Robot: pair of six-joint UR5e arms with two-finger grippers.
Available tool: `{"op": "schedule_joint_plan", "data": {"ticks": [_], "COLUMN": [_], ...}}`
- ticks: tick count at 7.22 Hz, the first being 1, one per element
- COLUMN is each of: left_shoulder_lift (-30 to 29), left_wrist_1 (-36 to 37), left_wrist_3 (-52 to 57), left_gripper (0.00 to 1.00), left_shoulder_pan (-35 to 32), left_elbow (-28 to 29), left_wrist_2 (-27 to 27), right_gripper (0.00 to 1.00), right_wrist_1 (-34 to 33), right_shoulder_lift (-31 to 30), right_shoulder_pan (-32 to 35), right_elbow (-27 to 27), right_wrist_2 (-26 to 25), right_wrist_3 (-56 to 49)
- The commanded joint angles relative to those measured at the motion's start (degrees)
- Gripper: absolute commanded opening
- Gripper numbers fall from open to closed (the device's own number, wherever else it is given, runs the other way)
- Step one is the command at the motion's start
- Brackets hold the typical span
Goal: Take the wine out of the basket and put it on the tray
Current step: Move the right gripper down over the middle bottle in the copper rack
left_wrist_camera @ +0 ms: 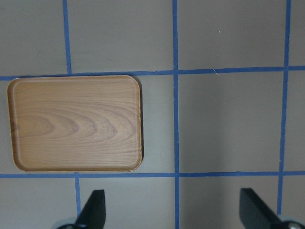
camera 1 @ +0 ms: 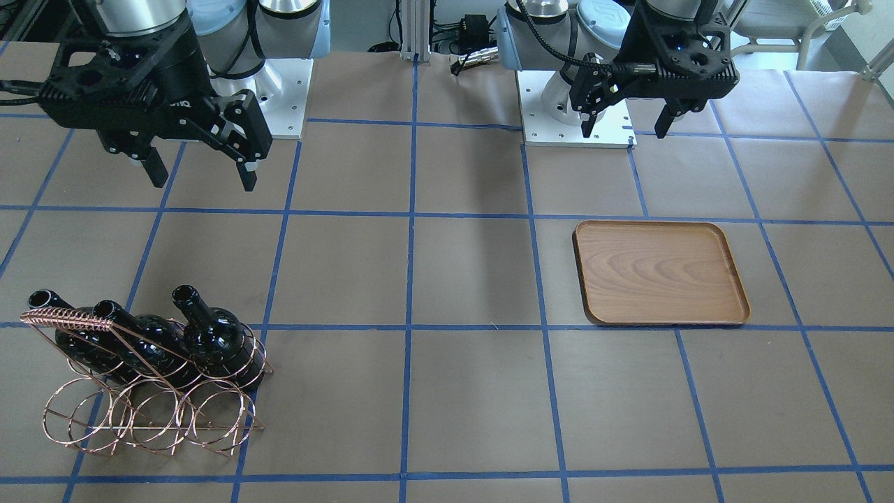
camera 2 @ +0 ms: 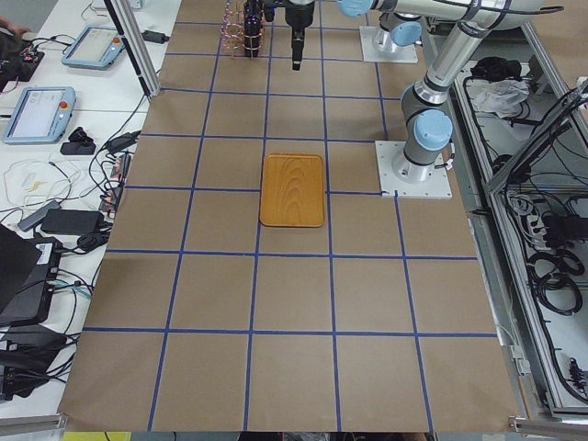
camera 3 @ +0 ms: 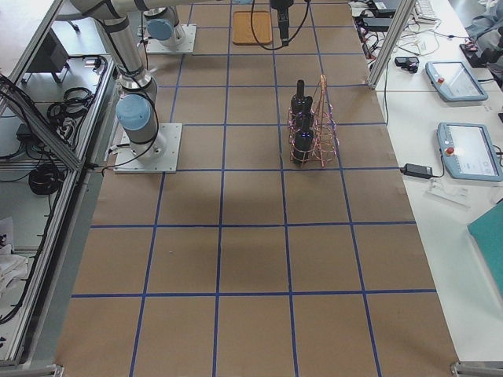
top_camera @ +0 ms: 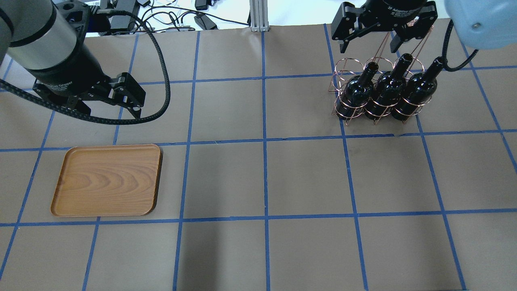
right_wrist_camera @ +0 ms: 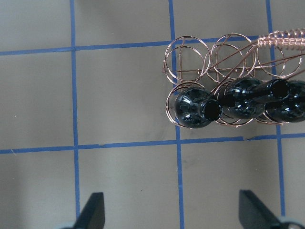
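We found the right claw (camera 1: 201,168) hanging spread wide and empty above the counter (camera 1: 475,265), a little to the robot's side of the basket (camera 1: 66,320). Three bottles (top_camera: 388,89) stood in the basket's row nearer the robot, roughly upright, long axes near vertical and open mouths up. The basket's far row held nothing.

The wine (right_wrist_camera: 190,107) we judged best placed was the end bottle on the basket's tray-ward side. It lay ahead of the claw and slightly to one side, with its neck clear of wire. Its neighbour stood just beside it. The basket's slanting wires and coiled top bar (right_wrist_camera: 281,38) crossed the other two necks, so we expected a straight descent and a straight lift.

The left claw (camera 1: 626,124) was also spread and empty. It hung well apart from the basket, close to the bare tray (camera 1: 660,272).
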Motion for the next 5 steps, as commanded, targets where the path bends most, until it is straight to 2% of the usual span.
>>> {"op": "schedule_joint_plan", "data": {"ticks": [1,4,5], "left_shoulder_lift": [0.1,0.5,0.4], "left_wrist_1": [0.0,-0.6,-0.5], "left_wrist_3": [0.1,-0.4,-0.1], "left_gripper": [1.00,1.00,1.00], "left_shoulder_pan": [0.3,-0.1,-0.1], "left_elbow": [-0.3,-0.9,-0.9], "left_wrist_2": [0.0,0.0,-0.2], "right_gripper": [1.00,0.98,0.93], "right_wrist_1": [-0.2,-3.1,-3.4], "right_shoulder_lift": [3.1,11.0,12.9], "right_shoulder_pan": [-7.7,-10.7,-11.2], "right_elbow": [-1.7,-1.1,-0.8], "right_wrist_2": [0.2,0.0,-0.9], "right_wrist_3": [-9.3,-9.2,-11.1]}}
